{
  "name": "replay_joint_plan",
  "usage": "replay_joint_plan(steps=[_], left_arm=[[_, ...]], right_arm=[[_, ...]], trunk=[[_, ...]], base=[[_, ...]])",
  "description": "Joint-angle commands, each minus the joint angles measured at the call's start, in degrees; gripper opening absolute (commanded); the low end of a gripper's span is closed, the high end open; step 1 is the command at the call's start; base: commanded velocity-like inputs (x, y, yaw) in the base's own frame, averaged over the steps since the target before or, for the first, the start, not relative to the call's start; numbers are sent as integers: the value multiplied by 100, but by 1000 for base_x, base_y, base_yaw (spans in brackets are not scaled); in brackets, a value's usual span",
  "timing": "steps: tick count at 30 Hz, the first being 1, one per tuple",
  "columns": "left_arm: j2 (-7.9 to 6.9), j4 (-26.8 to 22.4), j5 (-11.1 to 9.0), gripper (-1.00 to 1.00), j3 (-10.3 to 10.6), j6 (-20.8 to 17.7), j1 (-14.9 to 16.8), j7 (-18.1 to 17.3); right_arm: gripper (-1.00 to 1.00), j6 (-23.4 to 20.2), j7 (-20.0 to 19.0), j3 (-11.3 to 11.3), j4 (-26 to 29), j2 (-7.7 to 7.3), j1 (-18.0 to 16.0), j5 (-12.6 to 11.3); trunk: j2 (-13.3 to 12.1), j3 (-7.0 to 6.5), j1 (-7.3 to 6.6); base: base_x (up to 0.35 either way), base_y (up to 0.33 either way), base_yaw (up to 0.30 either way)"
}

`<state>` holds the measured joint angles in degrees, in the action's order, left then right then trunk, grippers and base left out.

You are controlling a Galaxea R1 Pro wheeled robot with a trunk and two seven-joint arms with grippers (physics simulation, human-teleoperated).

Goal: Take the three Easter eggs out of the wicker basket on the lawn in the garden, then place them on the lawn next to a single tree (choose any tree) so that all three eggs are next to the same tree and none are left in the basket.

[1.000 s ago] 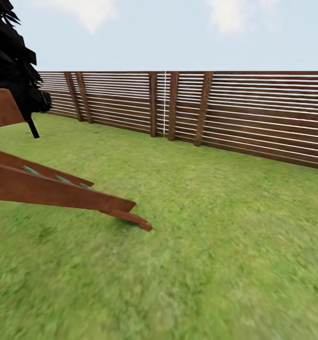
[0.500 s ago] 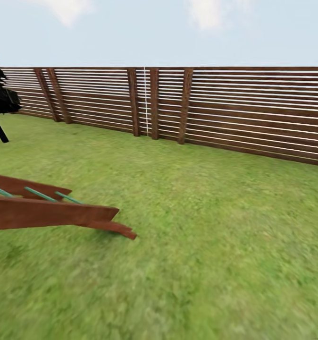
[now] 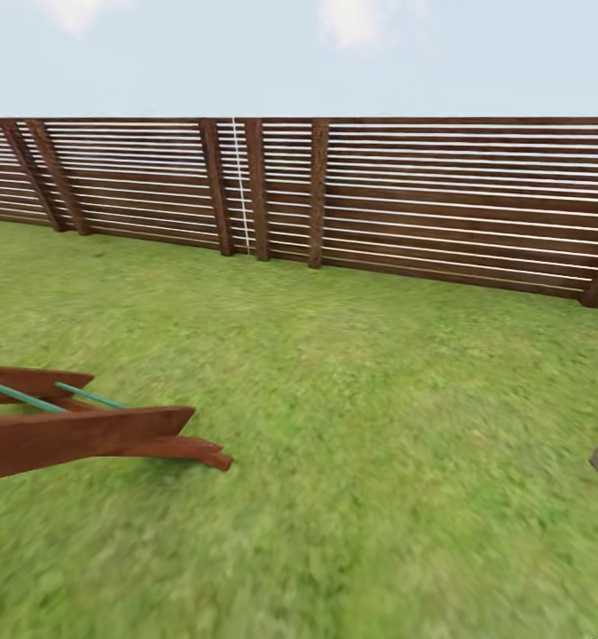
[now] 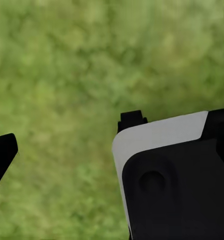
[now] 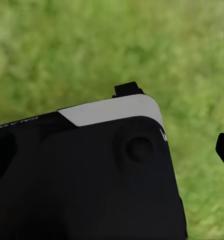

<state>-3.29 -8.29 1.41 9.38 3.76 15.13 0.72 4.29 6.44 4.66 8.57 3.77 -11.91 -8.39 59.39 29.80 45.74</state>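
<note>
The robot looks over the lawn [image 3: 361, 426] to the brown fence [image 3: 423, 204], with no eggs, basket or tree in sight, so all the egg work looks left, and I can tell that both pincers are apart.

We see the lawn [image 3: 361, 417] as a wide stretch of mottled green grass, lighter and yellower in patches, running flat from the near foreground back to the foot of the brown slatted fence [image 3: 423, 204] that closes off the garden. Under both wrists the same grass [image 4: 67, 75] shows as a blurred green ground [image 5: 82, 50], bare where we can see it.
</note>
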Motion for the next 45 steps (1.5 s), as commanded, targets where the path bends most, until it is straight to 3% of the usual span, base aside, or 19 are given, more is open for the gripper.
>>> replay_joint_plan(steps=[1,11,45], left_arm=[[-3,2,16,100,29,19,1,7],[-4,2,17,100,29,19,3,8],[-2,2,17,100,29,19,-1,8]], right_arm=[[100,26,-3,42,-5,10,-4,-13],[100,28,-3,39,-5,16,-4,6],[100,28,-3,36,-5,17,-4,-3]], trunk=[[3,12,3],[3,79,3],[3,86,3]], base=[[275,0,-195],[275,0,-150],[274,-89,-2]])
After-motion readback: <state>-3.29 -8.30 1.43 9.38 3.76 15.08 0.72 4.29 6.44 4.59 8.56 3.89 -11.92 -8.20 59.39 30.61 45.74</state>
